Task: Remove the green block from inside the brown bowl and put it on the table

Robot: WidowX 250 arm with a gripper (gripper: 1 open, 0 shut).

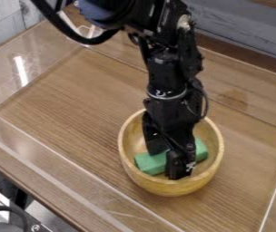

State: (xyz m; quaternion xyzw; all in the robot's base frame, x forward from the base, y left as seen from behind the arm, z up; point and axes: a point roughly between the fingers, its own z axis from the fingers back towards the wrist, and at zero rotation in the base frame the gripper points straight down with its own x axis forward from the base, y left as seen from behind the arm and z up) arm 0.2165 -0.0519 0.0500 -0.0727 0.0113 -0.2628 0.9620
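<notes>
One green block (151,163) lies inside the brown bowl (166,186) — gripper (177,167) spread over it.

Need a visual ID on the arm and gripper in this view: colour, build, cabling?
The gripper is black, with jointed, linkage-style fingers and small light specks that look like screws or pins. Above it the arm is dark, with a bluish section at the top of the picture. A thick black cable loops out at the upper left. No readable markings.
</notes>
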